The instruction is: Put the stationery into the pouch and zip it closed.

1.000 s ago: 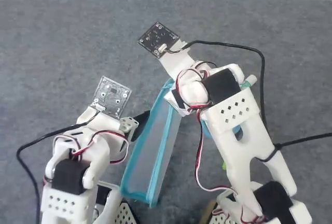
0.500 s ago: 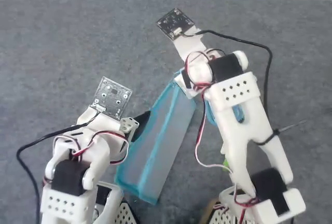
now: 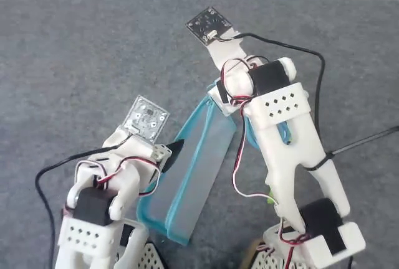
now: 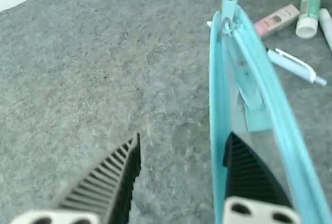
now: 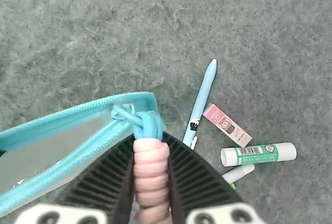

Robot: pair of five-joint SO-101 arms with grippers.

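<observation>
The teal pouch [image 3: 187, 182] with clear sides stands on edge on the grey carpet between the two arms. My right gripper [image 5: 150, 169] is shut on the pink ribbed zip pull [image 5: 150, 156], tied by a teal cord to the zip at the pouch's far end [image 5: 129, 111]. My left gripper [image 4: 181, 177] is open at the pouch's near side; one finger [image 4: 116, 175] is over bare carpet, the other [image 4: 249, 175] is over the pouch's opening. Beside the pouch lie a light blue pen [image 5: 199, 105], a pink and white eraser, a green and white glue stick [image 5: 258, 154] and a white pen [image 5: 237, 173].
Grey carpet [image 3: 81, 63] spreads wide to the left and far side. The loose stationery lies under the right arm's body [image 3: 280, 126]. A black cable [image 3: 368, 139] runs off to the right.
The right arm has drawn the pouch's far end farther away and rightward, swinging the pouch to a slant. The left arm has shifted a little to the right, toward the pouch.
</observation>
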